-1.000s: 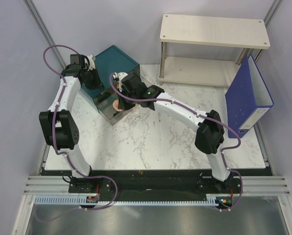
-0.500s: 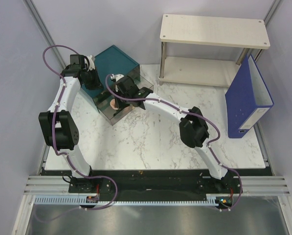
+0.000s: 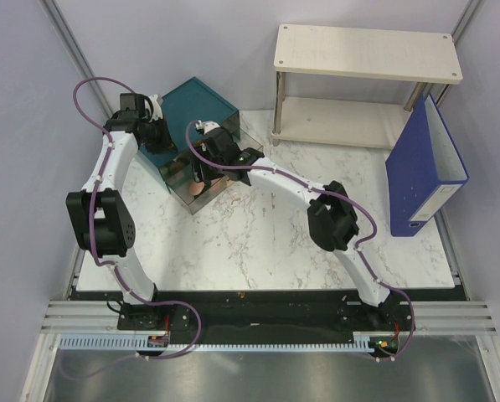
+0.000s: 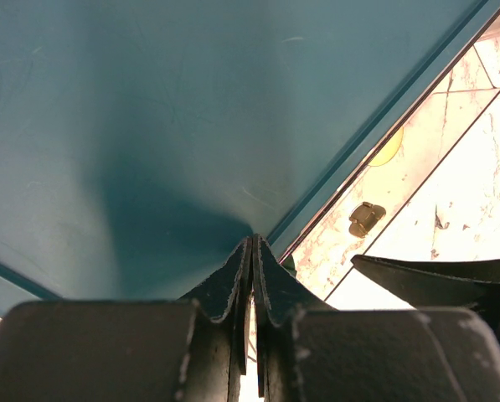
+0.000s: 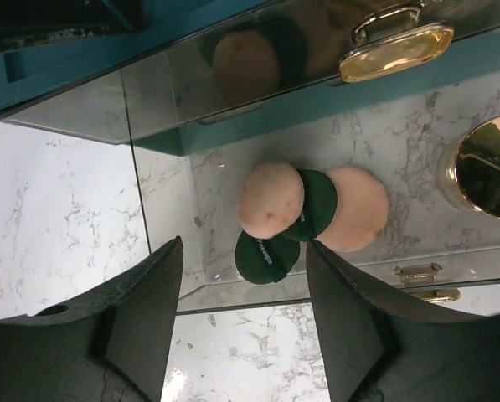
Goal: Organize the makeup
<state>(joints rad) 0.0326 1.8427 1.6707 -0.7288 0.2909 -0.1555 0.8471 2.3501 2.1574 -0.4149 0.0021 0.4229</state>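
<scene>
In the right wrist view, two peach-pink discs [image 5: 270,199] [image 5: 356,208] and two dark green compacts [image 5: 266,255] [image 5: 317,203] lie overlapping in the pulled-out clear drawer [image 5: 162,201]. A gold-lidded jar [image 5: 484,167] sits at the drawer's right. My right gripper [image 5: 243,247] hangs open just above this pile, holding nothing. From above, the right gripper [image 3: 203,170] is over the drawer [image 3: 182,177], where one peach disc [image 3: 201,189] shows. My left gripper [image 4: 253,239] is shut, its tips against the teal drawer box [image 4: 149,126]. The tubes are out of view.
The teal drawer box [image 3: 201,100] stands at the back left, with the left gripper [image 3: 160,136] at its left side. A gold drawer handle [image 5: 396,42] sits above the pile. A wooden shelf [image 3: 367,54] is at the back. A blue binder [image 3: 425,163] stands at the right.
My right gripper's jaws have opened over the drawer, and its arm has swung in toward the box. The left arm has not moved.
</scene>
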